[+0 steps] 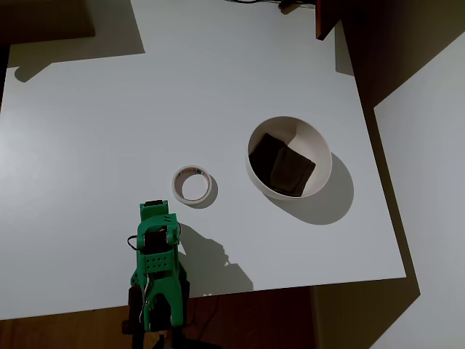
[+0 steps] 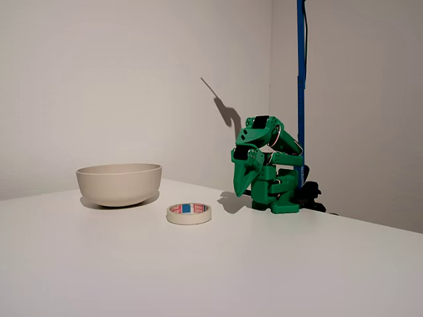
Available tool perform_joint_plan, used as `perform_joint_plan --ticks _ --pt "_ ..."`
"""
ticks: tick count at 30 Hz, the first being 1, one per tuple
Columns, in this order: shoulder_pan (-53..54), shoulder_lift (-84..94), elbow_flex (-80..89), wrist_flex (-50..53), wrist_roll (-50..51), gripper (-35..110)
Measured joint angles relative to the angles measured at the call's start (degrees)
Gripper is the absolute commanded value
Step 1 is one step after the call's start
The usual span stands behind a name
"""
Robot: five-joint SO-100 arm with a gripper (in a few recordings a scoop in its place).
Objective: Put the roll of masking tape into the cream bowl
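The roll of masking tape (image 1: 193,186) (image 2: 189,213) lies flat on the white table, an off-white ring with reddish marks on its inner core. To its right in the overhead view stands the cream bowl (image 1: 317,147) (image 2: 119,184), upright, with dark brown square pieces (image 1: 282,164) inside. My green arm (image 1: 157,254) is folded up near the table's front edge, just below the tape in the overhead view. The gripper (image 2: 244,189) points down at the table, shut and holding nothing, a short way from the tape and not touching it.
The white table (image 1: 87,145) ends close behind the arm's base and just right of the bowl. A dark wooden piece (image 1: 327,18) juts in at the top right corner. A blue pole (image 2: 301,79) rises behind the arm.
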Motion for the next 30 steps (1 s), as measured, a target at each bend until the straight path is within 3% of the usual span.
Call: perform_joint_plan --ticks 18,25,30 --pt "-1.67 0.0 0.0 -0.26 0.53 -8" --pt "4.48 -1.41 -0.09 -2.9 1.93 -8" --pt "10.55 -15.21 -3.96 -9.49 3.34 -8"
